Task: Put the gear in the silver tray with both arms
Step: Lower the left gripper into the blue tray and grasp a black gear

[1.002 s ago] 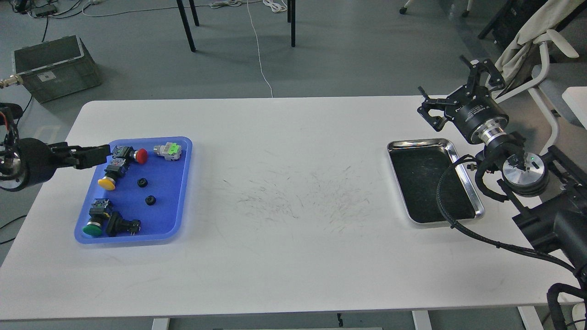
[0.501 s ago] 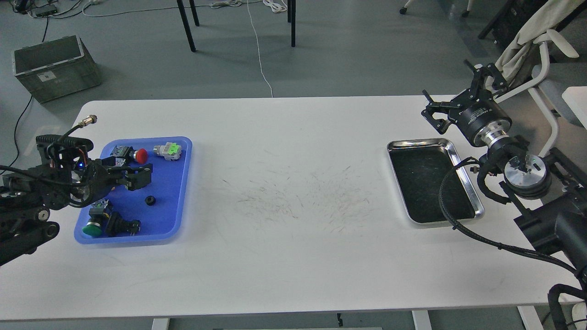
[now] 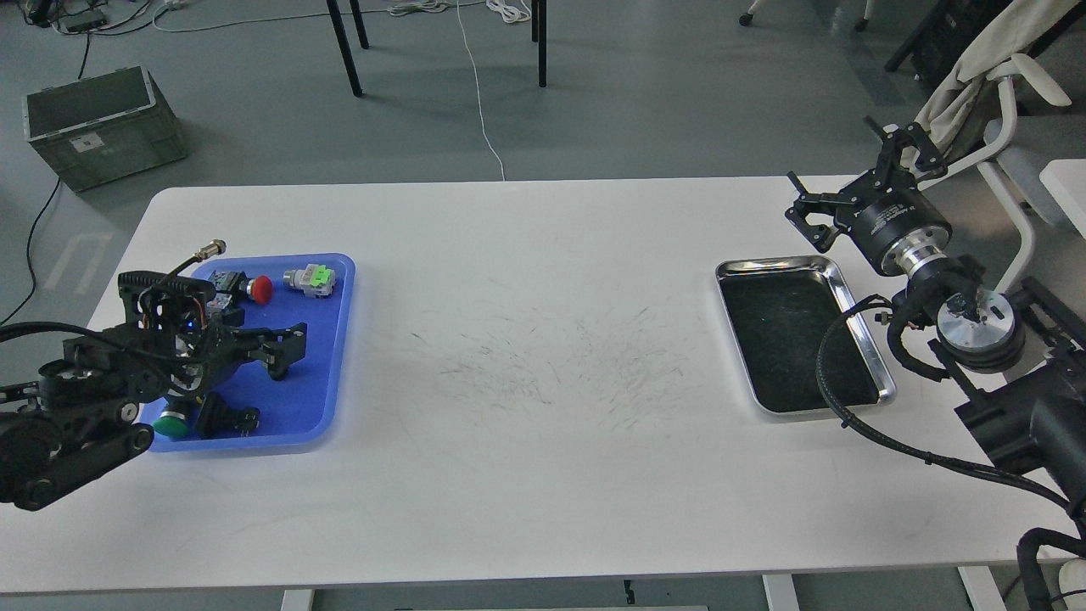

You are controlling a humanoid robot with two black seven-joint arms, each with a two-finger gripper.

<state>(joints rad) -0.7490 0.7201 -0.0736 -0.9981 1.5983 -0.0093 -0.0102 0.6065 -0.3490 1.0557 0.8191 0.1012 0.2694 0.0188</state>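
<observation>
The silver tray (image 3: 776, 264) lies empty at the table's right side. My right gripper (image 3: 851, 176) hovers open and empty above the table's far right corner, just behind the tray. My left gripper (image 3: 287, 348) hangs low over the middle of the blue plastic tray (image 3: 341, 314) at the left, its two fingers apart. It covers the spot where one of two small black gears lay; the other still shows partly just below a fingertip. I cannot tell whether the fingers touch one.
The blue tray also holds a red push button (image 3: 261, 289), a grey and green switch (image 3: 312, 279), a green push button (image 3: 172, 427) and a black switch (image 3: 225, 417). A grey crate (image 3: 102, 127) stands on the floor. A chair (image 3: 993, 93) is at the far right.
My left arm has swung in from the left edge and come down over the blue tray, covering first one gear, then part of the other. My right gripper has drifted slightly right.
</observation>
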